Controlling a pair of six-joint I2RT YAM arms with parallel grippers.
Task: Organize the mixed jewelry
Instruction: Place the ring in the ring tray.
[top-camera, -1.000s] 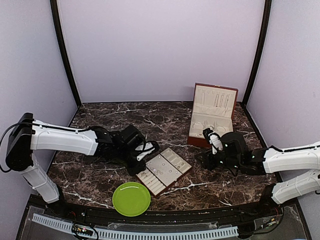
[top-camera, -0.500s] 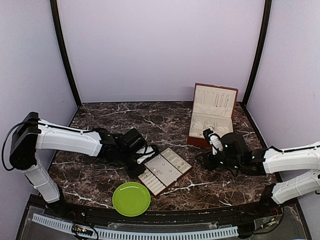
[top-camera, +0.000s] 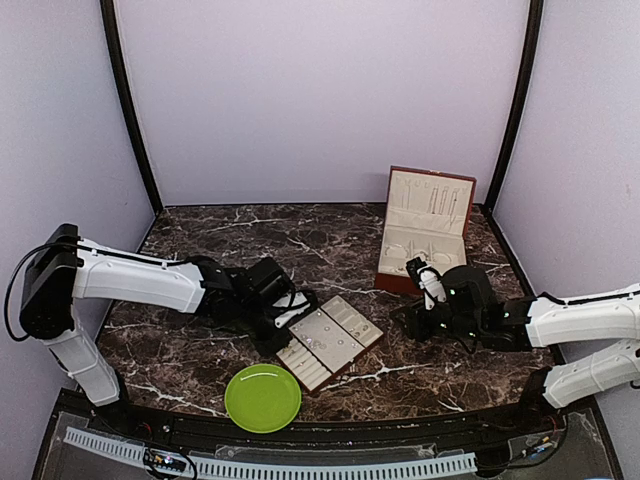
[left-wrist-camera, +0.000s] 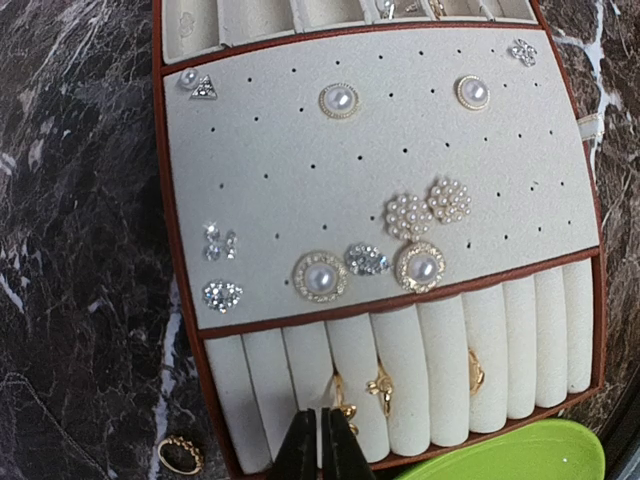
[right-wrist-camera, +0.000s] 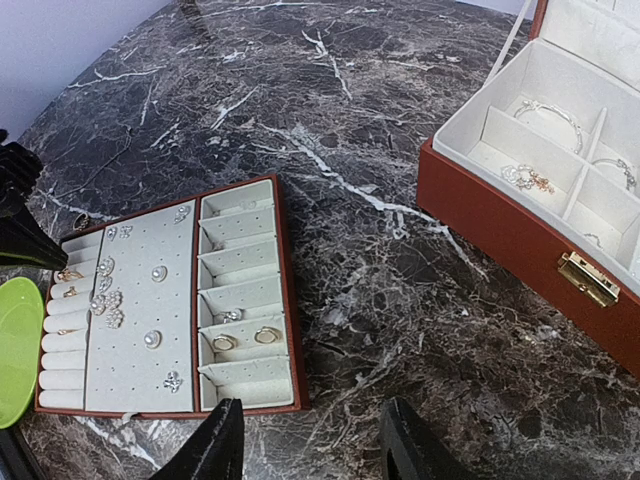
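The jewelry sits in a cream-lined tray with reddish-brown edges: pearl and sparkly studs on the pad, gold rings in the ring rolls. A loose gold ring lies on the marble by the tray's corner. My left gripper is shut, its tips on the ring rolls right beside a gold ring; no piece shows between them. In the top view it is at the tray's left end. My right gripper is open and empty over bare marble, just past the tray's edge.
A reddish-brown box with a gold clasp stands open at the right, silvery chains in its compartments; it also shows in the top view. A green plate lies at the near edge by the tray.
My left arm has shifted slightly forward and down toward the tray's left end. The right arm has hardly moved.
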